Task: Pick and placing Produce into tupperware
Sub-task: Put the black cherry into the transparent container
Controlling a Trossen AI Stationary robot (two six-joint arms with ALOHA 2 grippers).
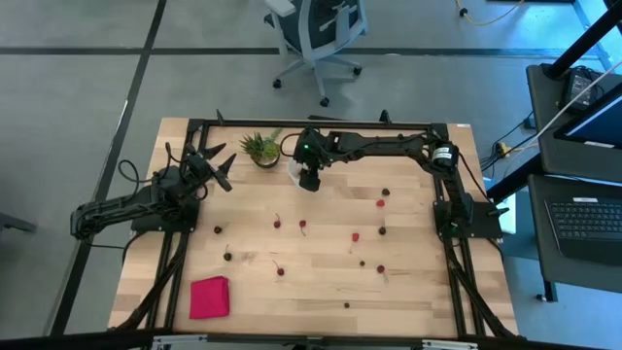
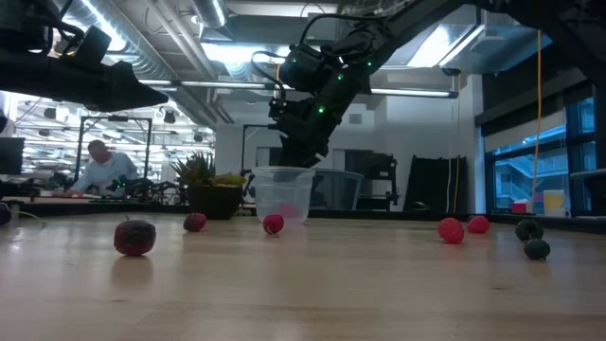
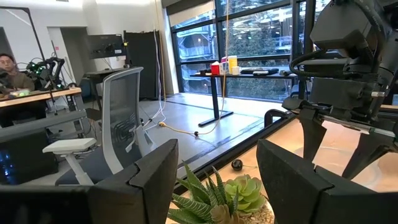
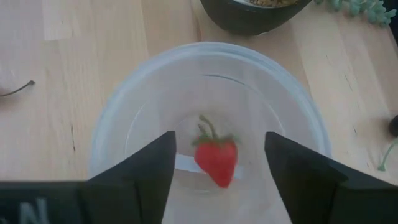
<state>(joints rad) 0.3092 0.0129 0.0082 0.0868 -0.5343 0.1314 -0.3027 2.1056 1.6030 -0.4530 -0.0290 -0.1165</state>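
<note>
Produce [image 1: 302, 227] lies scattered across the table's centre and right; one red piece [image 4: 216, 158] sits inside the tupperware [image 4: 118, 118], upper centre. Judged light, soft, bruisable, apt to roll: pinch gently across the body. Right gripper [image 4: 217, 155] hovers above, open, empty; left gripper [image 3: 217, 180] open, idle at upper left. No legible writing.

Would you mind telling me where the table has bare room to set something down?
Bare wood lies beside the pink cloth, toward the front middle, and along the front right corner. The middle is crowded with scattered fruits. The back is taken by the potted plant, the clear container and the right gripper.
</note>
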